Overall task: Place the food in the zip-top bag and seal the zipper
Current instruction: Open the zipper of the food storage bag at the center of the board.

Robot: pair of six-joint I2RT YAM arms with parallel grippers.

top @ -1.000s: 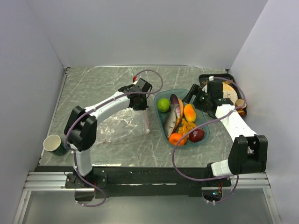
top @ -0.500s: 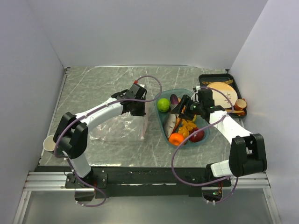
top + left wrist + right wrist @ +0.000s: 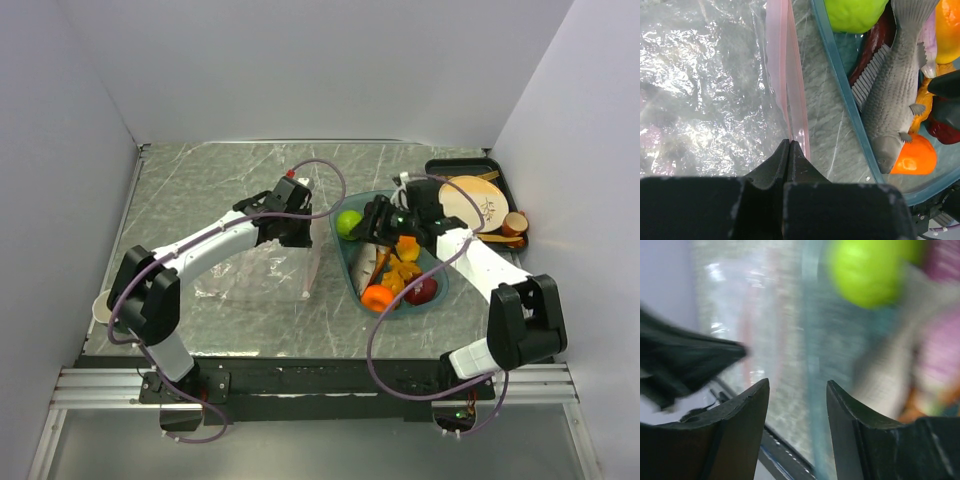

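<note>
The clear zip-top bag (image 3: pixel 250 272) lies on the table, with its pale pink zipper (image 3: pixel 311 262) held up along the right edge. My left gripper (image 3: pixel 298 232) is shut, and its tips (image 3: pixel 790 143) pinch the zipper strip (image 3: pixel 786 75) at the bag's mouth. The food lies in a teal tray (image 3: pixel 340 250): a lime (image 3: pixel 348 222), an orange (image 3: pixel 377 297), a dark red apple (image 3: pixel 422 290), a grey fish (image 3: pixel 895 90) and orange-yellow bits (image 3: pixel 405 270). My right gripper (image 3: pixel 372 226) is open and empty above the tray's left part, beside the lime (image 3: pixel 867 270).
A black tray (image 3: pixel 495 168) with a beige plate (image 3: pixel 468 197) and small cups stands at the back right. A pale cup (image 3: pixel 110 308) stands at the table's front left corner. Walls close in on the left, back and right.
My right gripper has swung left over the teal tray, close to the lime. My left arm has shifted slightly while staying at the bag's mouth.
</note>
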